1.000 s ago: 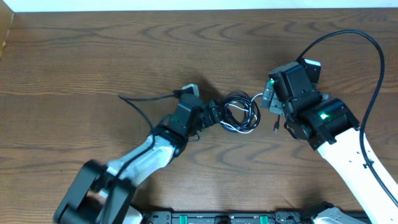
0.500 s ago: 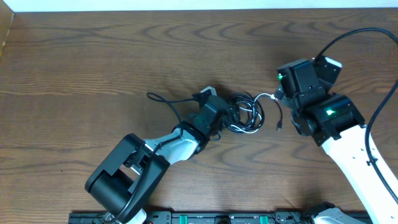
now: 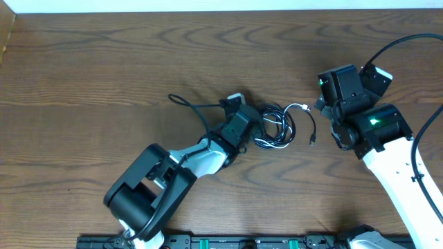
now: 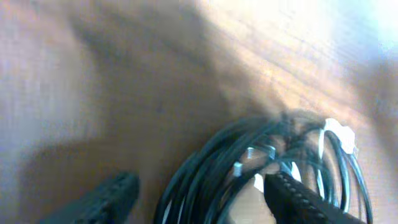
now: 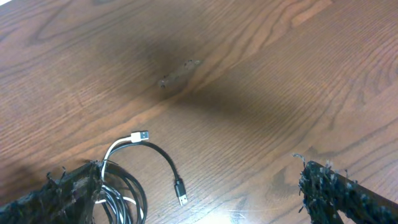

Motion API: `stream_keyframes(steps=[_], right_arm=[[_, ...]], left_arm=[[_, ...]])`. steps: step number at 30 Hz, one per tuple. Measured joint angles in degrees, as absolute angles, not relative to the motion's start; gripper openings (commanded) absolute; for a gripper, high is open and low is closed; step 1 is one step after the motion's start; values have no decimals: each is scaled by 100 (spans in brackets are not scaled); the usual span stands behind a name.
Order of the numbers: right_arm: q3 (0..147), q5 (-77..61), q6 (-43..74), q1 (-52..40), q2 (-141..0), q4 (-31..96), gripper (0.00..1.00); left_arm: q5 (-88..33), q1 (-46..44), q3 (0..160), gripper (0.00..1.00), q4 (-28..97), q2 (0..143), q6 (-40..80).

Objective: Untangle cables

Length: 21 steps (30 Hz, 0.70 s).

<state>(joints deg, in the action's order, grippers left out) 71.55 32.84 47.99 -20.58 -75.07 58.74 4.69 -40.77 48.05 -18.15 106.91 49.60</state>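
Note:
The cables form a small coil of black and white strands on the wooden table. A white plug end and a black plug end stick out on its right. My left gripper is open at the coil's left side. In the left wrist view its fingers straddle several strands of the coil. My right gripper is open and empty just right of the plug ends. In the right wrist view its jaws frame the white plug and black plug.
The wooden table runs all around. The right arm's thick black cable loops at the right edge. A black rail runs along the table's front edge.
My left arm has moved right, up to the coil, and the arm's black cable has shifted right with it. My right gripper has drawn back to the right, away from the white plug end.

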Motion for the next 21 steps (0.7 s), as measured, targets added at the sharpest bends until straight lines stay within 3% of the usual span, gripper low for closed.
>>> stream_keyframes(steps=[5, 10, 13, 16, 19, 21], right_arm=[[7153, 3284, 4816, -2058, -7507, 5896, 99], [7150, 3284, 4821, -2058, -7507, 5933, 99], [7150, 3284, 4823, -2058, -7507, 5935, 99], [7150, 3284, 4823, -2058, -7507, 5937, 99], [7150, 3284, 4823, -2058, -7507, 5937, 99], [7150, 3284, 4823, -2058, -7507, 5942, 99]], left_arm=[[856, -4077, 4932, 77, -2333, 11032, 4790], [1109, -4077, 4998, 57, -2464, 11233, 4657], [1192, -4082, 5004, 59, -2453, 11273, 4484], [1181, -4101, 5015, 76, -2484, 11275, 4320], [1188, -4117, 5028, 75, -2534, 11281, 4189], [1197, -4115, 5028, 66, -2536, 11284, 4014]])
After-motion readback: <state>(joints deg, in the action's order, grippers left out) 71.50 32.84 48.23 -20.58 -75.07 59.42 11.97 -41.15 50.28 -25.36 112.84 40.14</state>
